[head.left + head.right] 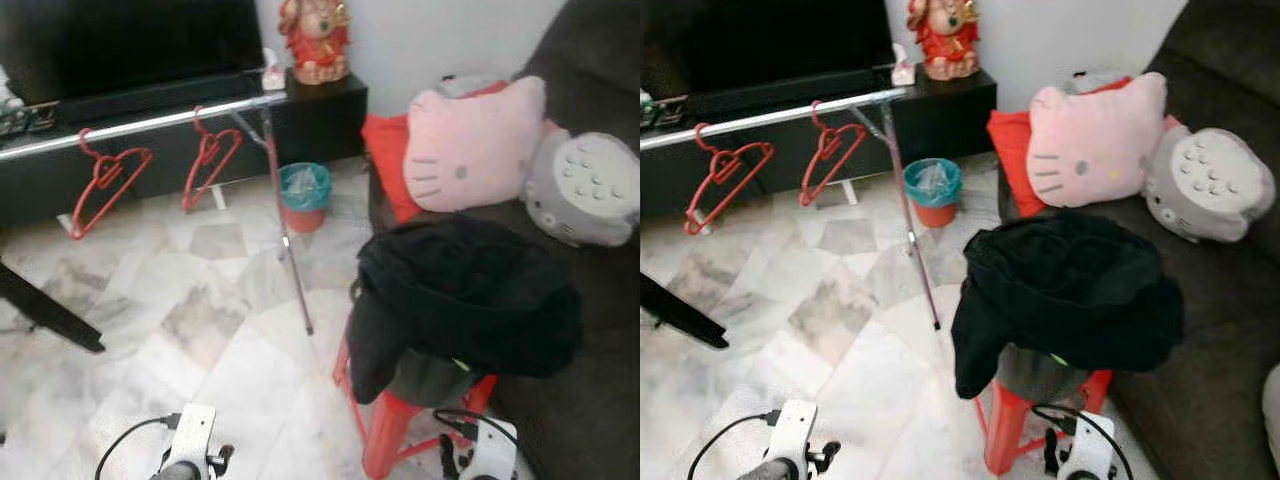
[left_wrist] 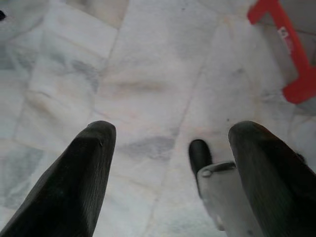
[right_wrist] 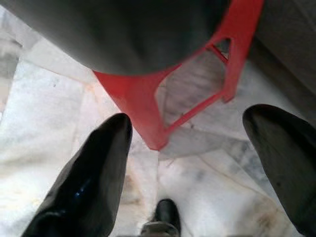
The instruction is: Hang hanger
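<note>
Two red hangers (image 1: 100,190) (image 1: 208,160) hang on a silver rail (image 1: 140,125) at the far left, in front of a black TV cabinet. A heap of dark clothes (image 1: 465,295) lies on a red stool (image 1: 385,435) beside the sofa. My left gripper (image 2: 170,168) hangs low over the marble floor, open and empty. My right gripper (image 3: 190,163) is open too, with nothing held, pointing down beside the red stool's legs (image 3: 148,106). Both wrists (image 1: 190,445) (image 1: 490,450) show at the bottom edge of the eye views.
A dark sofa (image 1: 590,330) with a pink cat cushion (image 1: 475,145) and a grey cushion (image 1: 590,190) fills the right. A teal and red bin (image 1: 304,196) stands by the rail's leg (image 1: 290,250). A red figurine (image 1: 315,40) sits on the cabinet. A black bar (image 1: 45,310) lies at left.
</note>
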`<state>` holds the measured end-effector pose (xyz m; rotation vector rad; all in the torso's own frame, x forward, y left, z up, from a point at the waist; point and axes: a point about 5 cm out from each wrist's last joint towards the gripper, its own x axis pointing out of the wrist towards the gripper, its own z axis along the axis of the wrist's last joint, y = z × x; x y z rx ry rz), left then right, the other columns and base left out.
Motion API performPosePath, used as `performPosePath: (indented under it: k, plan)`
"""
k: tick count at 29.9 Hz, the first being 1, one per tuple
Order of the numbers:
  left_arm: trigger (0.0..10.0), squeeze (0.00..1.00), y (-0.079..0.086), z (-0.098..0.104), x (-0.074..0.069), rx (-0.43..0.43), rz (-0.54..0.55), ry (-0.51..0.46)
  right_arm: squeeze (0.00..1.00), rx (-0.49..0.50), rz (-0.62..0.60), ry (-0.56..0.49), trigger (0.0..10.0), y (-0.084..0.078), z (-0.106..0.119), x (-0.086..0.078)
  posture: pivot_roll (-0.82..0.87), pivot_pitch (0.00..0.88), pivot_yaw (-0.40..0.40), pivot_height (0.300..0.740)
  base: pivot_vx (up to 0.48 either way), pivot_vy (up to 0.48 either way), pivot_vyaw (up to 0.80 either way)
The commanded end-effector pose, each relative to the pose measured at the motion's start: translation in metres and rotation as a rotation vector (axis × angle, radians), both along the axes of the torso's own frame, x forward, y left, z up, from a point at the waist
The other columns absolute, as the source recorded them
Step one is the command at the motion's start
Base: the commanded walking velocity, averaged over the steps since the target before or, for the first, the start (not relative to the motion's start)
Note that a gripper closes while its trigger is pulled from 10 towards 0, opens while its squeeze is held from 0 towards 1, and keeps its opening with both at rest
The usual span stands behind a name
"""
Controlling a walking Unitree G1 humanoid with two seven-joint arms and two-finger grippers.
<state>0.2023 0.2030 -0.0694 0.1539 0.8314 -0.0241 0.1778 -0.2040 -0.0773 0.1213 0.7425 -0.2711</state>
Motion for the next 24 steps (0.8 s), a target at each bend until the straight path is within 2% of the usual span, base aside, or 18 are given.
performPosePath:
  k: [1, 6, 11, 12, 13, 17, 24]
  plan:
    - [10.0, 0.0, 0.004, 0.001, 0.001, 0.023, -0.023, 0.008, 0.0, -0.022, -0.042, -0.036, 10.0, -0.009, 0.003, 0.0, -0.09, 0.0, 0.065, 0.74, 0.0, 0.0, 0.0]
    - [10.0, 0.0, 0.004, 0.002, 0.002, 0.032, -0.04, 0.008, 0.0, -0.086, -0.144, -0.128, 10.0, -0.026, 0.01, -0.007, -0.11, 0.0, 0.069, 0.74, 0.0, 0.0, 0.0]
    - [10.0, 0.0, 0.004, 0.003, 0.004, 0.033, -0.041, 0.003, 0.0, -0.158, -0.17, -0.25, 10.0, -0.038, 0.02, -0.023, -0.12, 0.0, 0.066, 0.74, 0.0, 0.0, 0.0]
    - [10.0, 0.0, 0.004, 0.003, 0.004, 0.033, -0.041, 0.003, 0.0, -0.158, -0.17, -0.25, 10.0, -0.038, 0.02, -0.023, -0.12, 0.0, 0.066, 0.74, 0.0, 0.0, 0.0]
    - [10.0, 0.0, 0.003, 0.003, 0.005, 0.033, -0.043, 0.001, 0.0, -0.184, -0.139, -0.306, 10.0, -0.036, 0.025, -0.027, -0.13, 0.0, 0.064, 0.74, 0.0, 0.0, 0.0]
    - [10.0, 0.0, 0.002, 0.003, 0.006, 0.032, -0.045, -0.001, 0.0, -0.236, -0.082, -0.387, 10.0, -0.03, 0.036, -0.035, -0.13, 0.0, 0.06, 0.74, 0.0, 0.0, 0.0]
    - [10.0, 0.0, 0.0, 0.002, 0.004, 0.03, -0.052, 0.002, 0.0, -0.302, -0.047, -0.447, 10.0, -0.029, 0.048, -0.051, -0.14, 0.0, 0.062, 0.74, 0.0, 0.0, 0.0]
